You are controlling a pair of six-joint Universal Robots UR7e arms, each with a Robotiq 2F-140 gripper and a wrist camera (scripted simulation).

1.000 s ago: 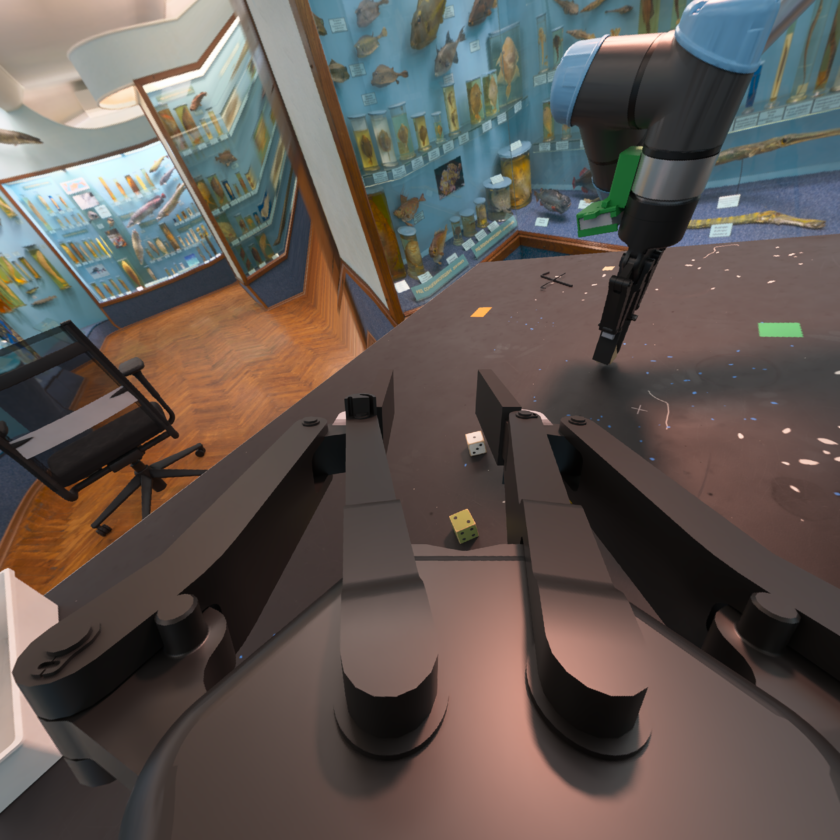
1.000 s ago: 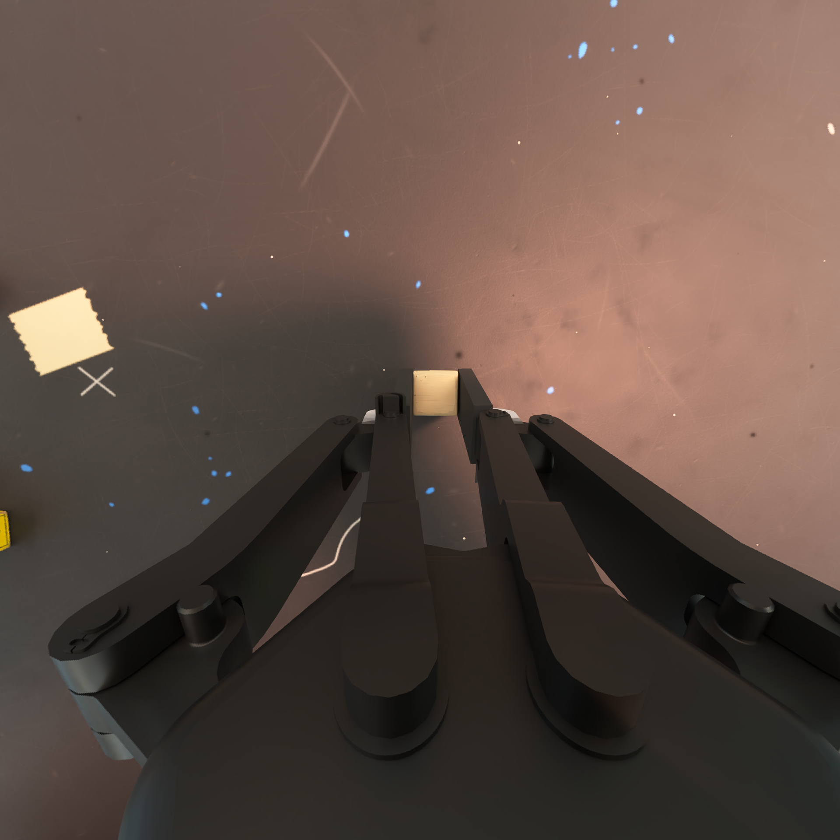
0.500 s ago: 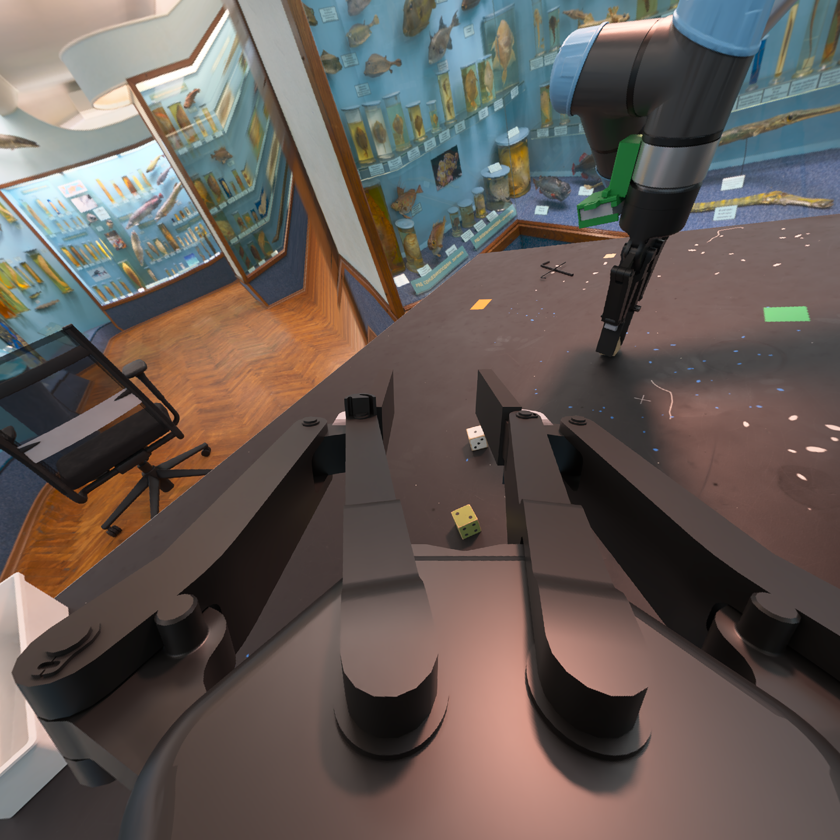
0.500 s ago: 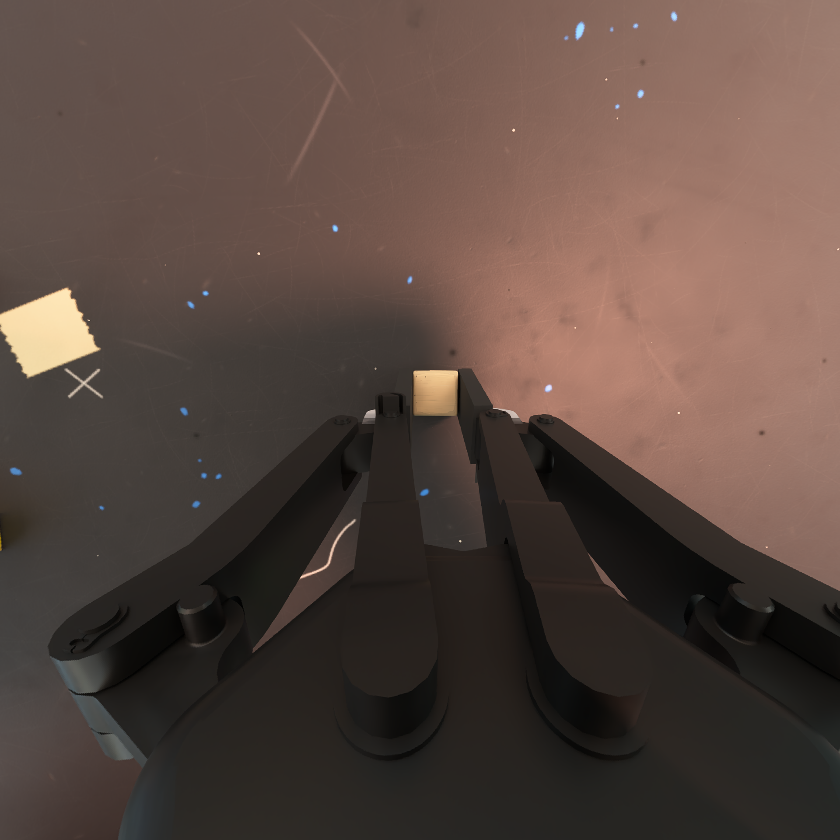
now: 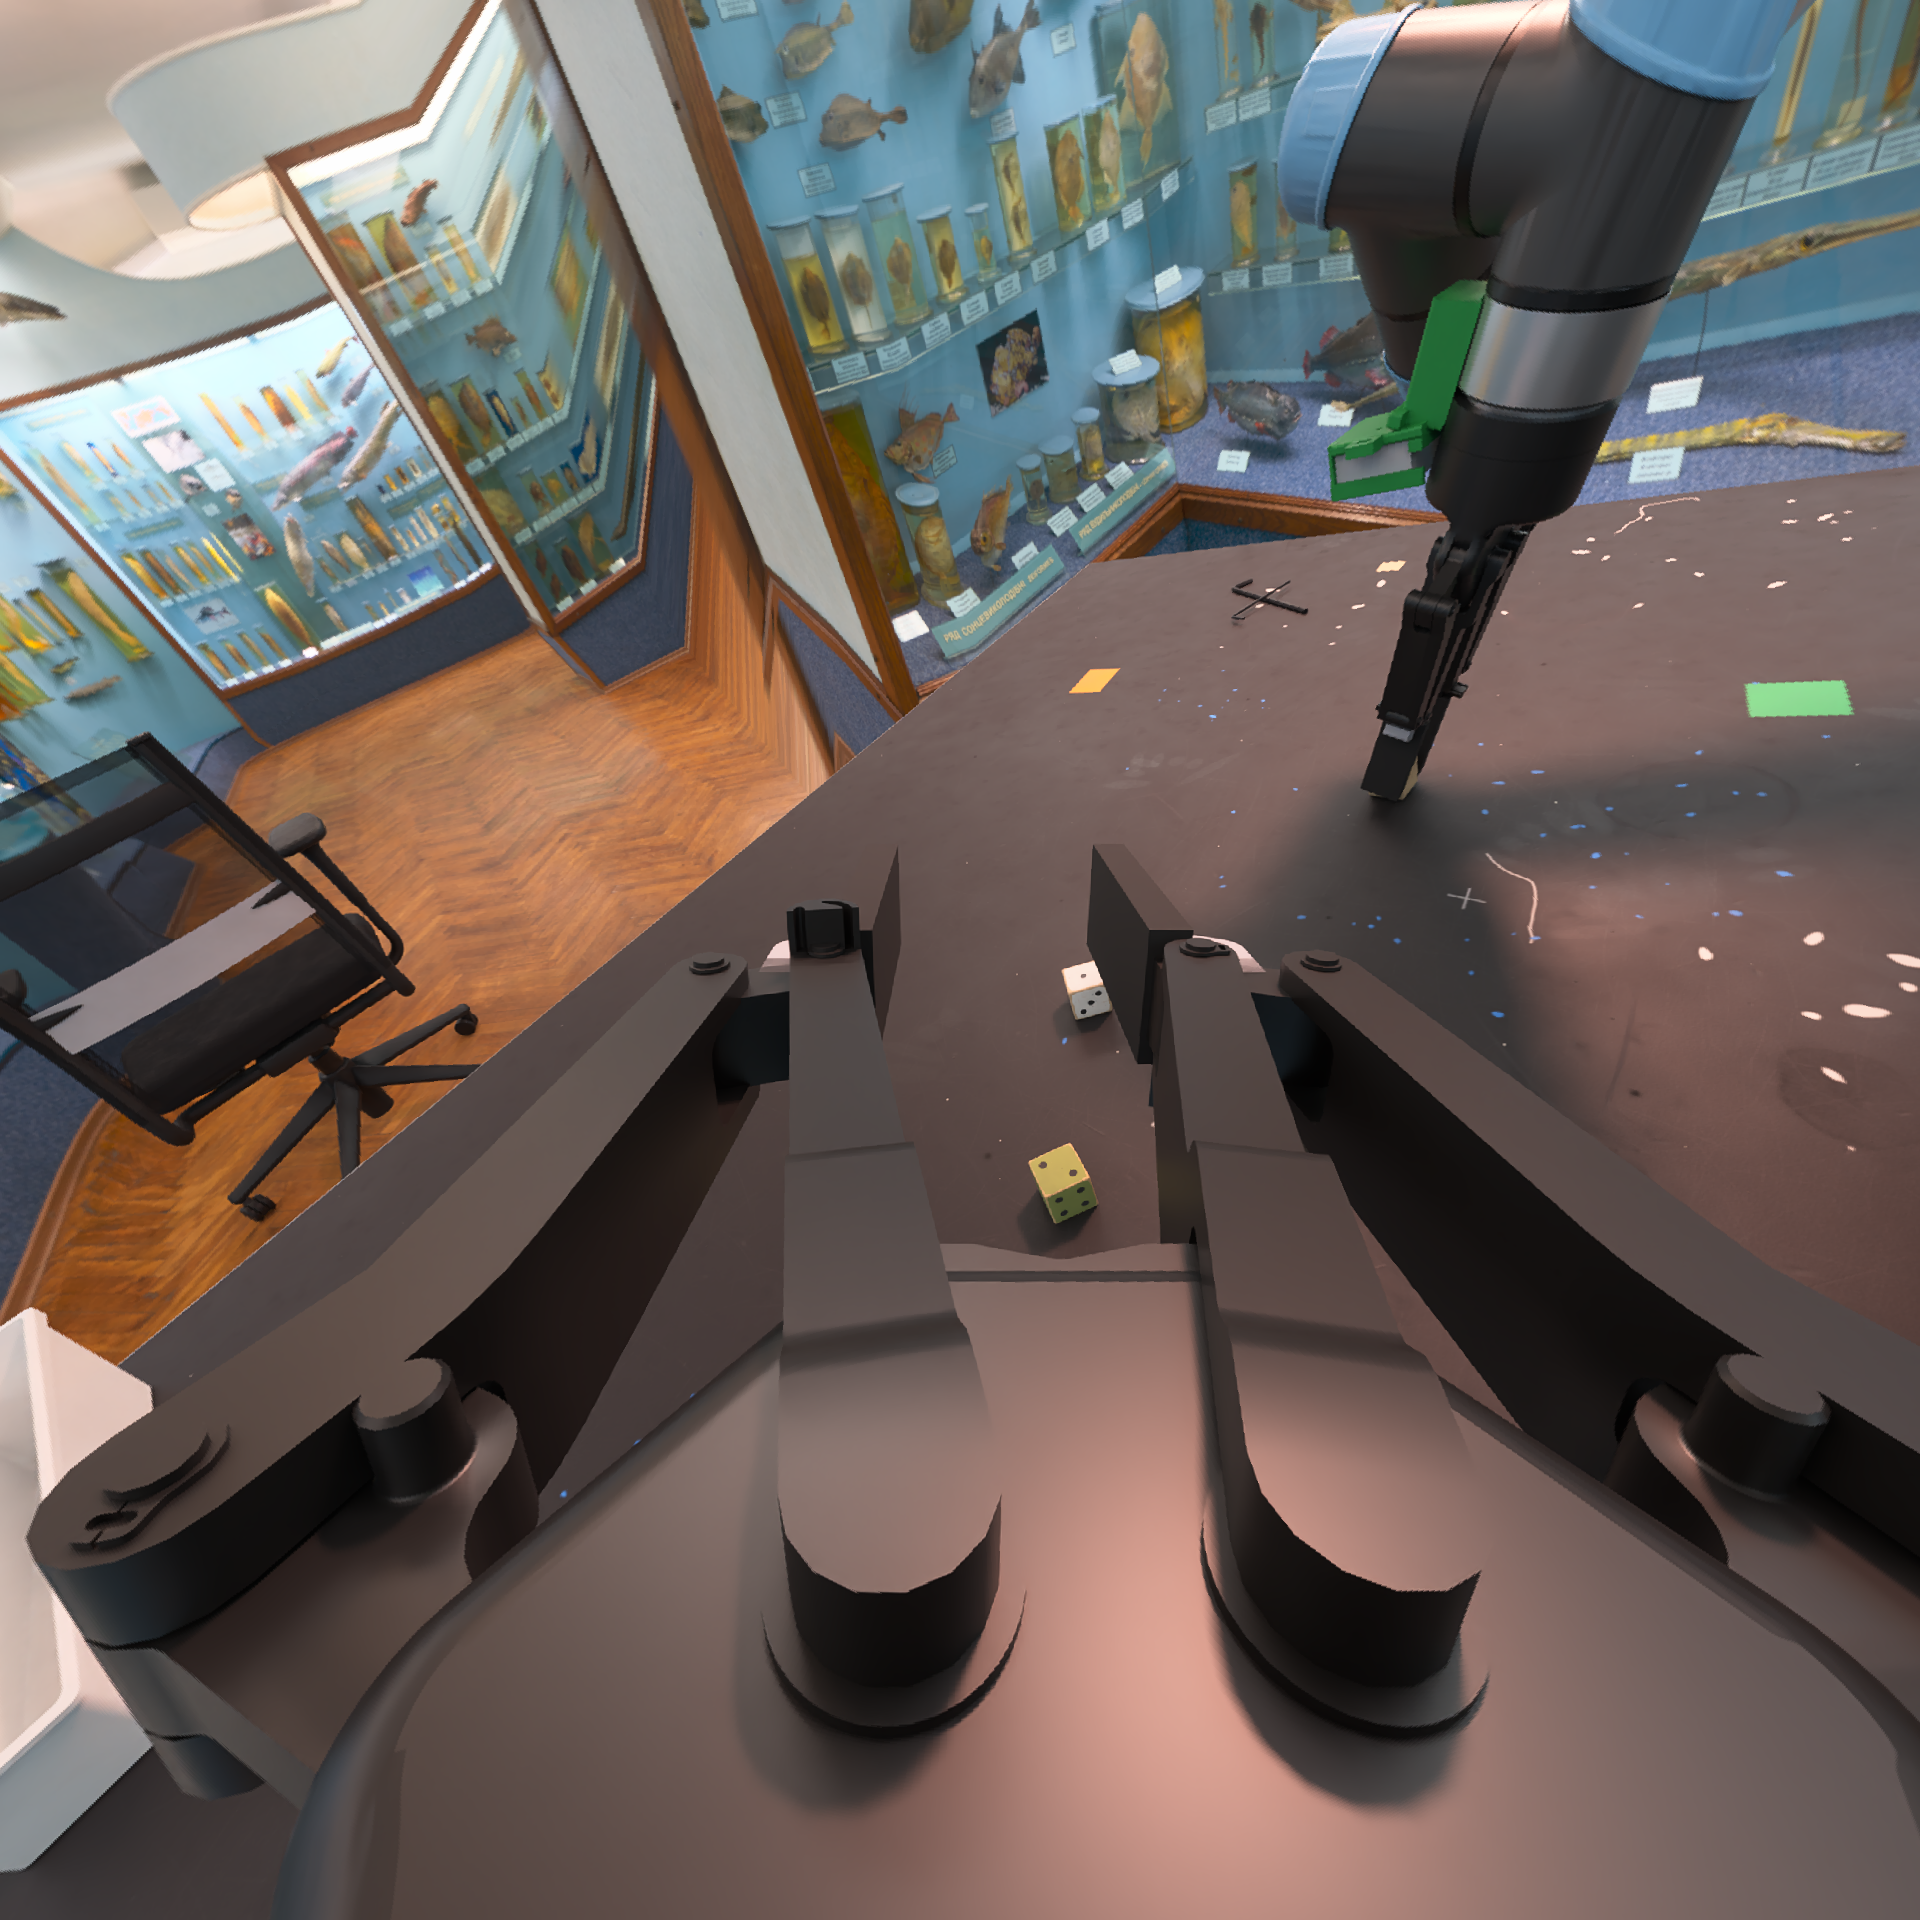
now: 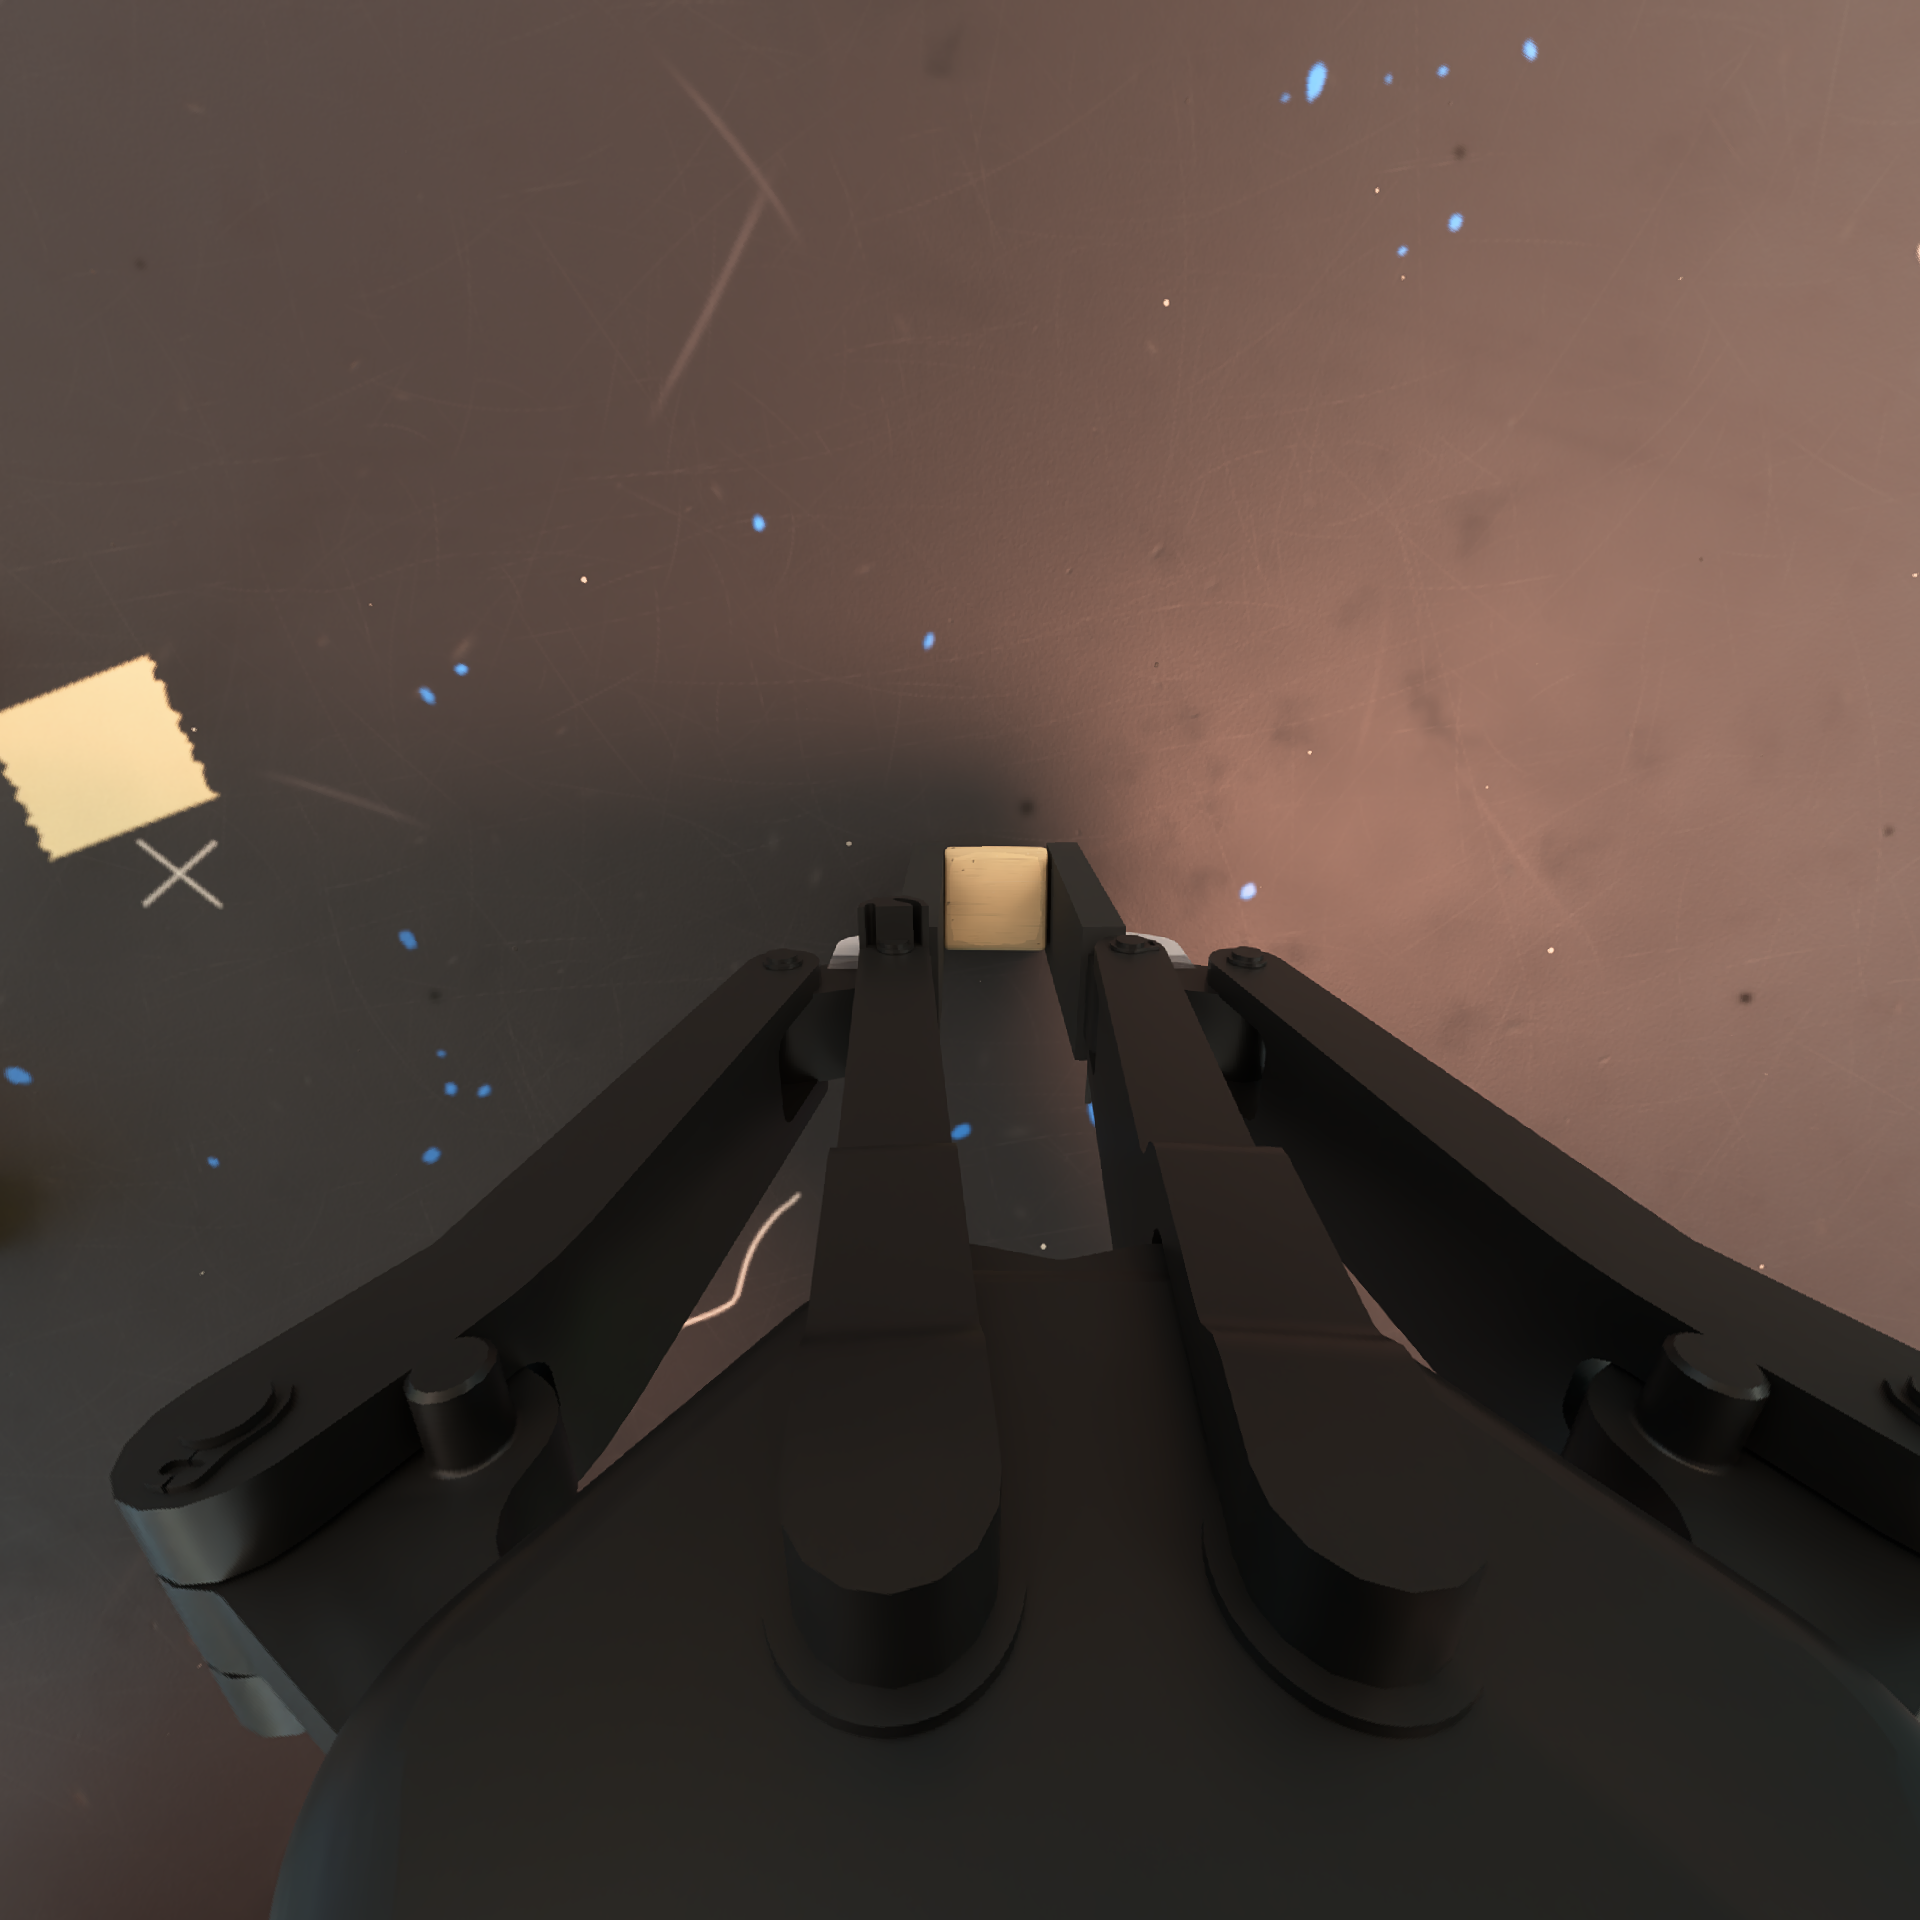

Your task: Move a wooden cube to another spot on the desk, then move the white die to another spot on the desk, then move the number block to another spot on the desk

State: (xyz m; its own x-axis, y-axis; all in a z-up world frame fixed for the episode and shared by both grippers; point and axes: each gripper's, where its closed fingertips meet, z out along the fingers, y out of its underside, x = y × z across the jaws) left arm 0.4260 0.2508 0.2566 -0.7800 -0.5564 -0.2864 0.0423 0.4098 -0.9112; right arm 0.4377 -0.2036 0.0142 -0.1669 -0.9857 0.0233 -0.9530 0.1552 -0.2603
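My right gripper (image 6: 994, 883) is shut on a small pale wooden cube (image 6: 994, 897), held between the fingertips low over the dark desk (image 6: 1351, 520). In the left wrist view the right gripper (image 5: 1392, 774) stands upright at the far right, its tip close to the desk surface; I cannot tell if the cube touches. My left gripper (image 5: 997, 914) is open and empty above the desk. A white die (image 5: 1087, 989) lies beyond it, near the right finger. A yellow die (image 5: 1062, 1182) lies nearer, between the fingers. No number block shows.
The desk's left edge (image 5: 727, 894) drops to a wooden floor with an office chair (image 5: 208, 1018). Flat marks on the desk: a green patch (image 5: 1797, 698), an orange patch (image 5: 1093, 681), a cream patch (image 6: 99, 758) with a white cross (image 6: 182, 873). A white box (image 5: 42, 1558) stands at the near left.
The right gripper has drifted slightly right over the desk with the cube in it. The left wrist view has shifted a little; the dice have not moved on the desk.
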